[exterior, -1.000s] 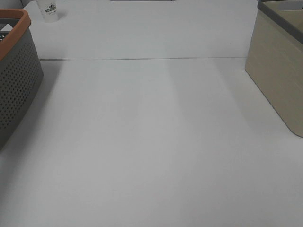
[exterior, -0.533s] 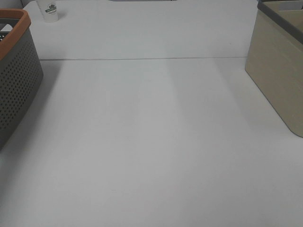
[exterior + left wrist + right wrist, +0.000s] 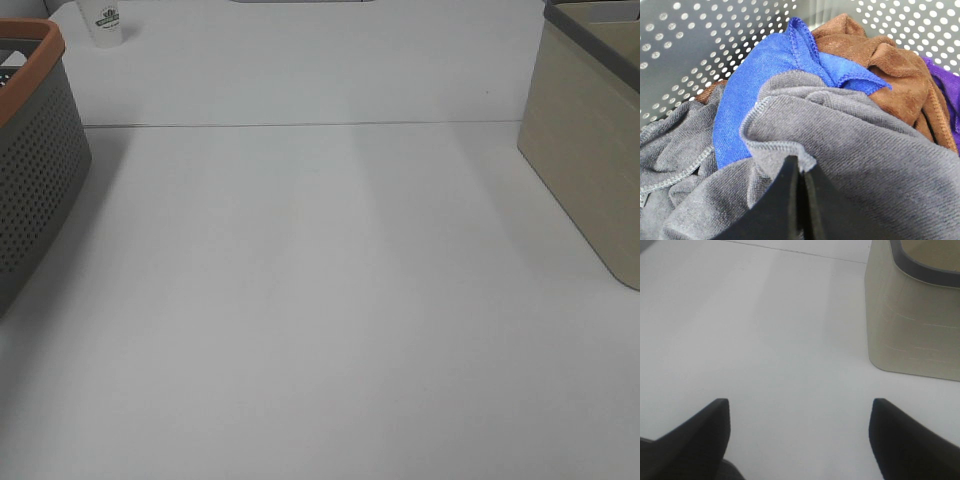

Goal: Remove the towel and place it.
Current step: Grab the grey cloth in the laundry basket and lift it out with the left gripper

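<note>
The left gripper (image 3: 801,162) pinches the grey towel (image 3: 865,145); right gripper (image 3: 801,404) gapes above table (image 3: 765,315)

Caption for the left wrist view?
Left gripper pinches the grey towel in the perforated basket, among blue cloth and brown cloth.

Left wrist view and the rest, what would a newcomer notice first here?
The bright pile of cloths in the perforated basket: a blue cloth and a brown cloth show beyond the grey towel, whose hem the left end effector pinches shut. From above, the wide white table stretches between that orange-rimmed basket at the left and a beige bin at the right.
</note>
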Motion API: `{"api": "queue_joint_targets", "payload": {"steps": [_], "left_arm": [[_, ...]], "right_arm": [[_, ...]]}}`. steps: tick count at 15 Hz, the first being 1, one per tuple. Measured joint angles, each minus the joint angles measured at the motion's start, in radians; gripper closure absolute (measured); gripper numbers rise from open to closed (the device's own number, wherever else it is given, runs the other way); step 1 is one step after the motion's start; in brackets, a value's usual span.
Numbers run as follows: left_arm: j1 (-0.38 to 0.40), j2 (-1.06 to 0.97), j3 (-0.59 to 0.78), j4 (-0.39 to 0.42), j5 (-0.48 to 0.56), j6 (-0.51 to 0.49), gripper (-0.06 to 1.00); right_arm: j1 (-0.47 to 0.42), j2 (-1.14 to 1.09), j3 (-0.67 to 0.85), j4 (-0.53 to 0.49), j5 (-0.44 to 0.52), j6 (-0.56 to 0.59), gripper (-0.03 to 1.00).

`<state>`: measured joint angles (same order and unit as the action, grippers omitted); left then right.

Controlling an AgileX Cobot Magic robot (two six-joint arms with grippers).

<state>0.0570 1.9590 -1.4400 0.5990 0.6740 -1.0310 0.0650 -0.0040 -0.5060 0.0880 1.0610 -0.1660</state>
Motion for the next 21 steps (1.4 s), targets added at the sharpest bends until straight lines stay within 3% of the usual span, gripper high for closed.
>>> {"api": "queue_joint_targets", "payload": {"steps": [11,21], "left_arm": [[0.000,-0.179,0.000,0.045,-0.054,0.000,0.94],[0.000,-0.475,0.000,0.072,-0.314,0.076,0.94]], "right_arm": [[0.000,0.000,0.000,0.000,0.000,0.000,0.21],[0.000,0.000,0.000,0.000,0.000,0.000,0.21]]}}
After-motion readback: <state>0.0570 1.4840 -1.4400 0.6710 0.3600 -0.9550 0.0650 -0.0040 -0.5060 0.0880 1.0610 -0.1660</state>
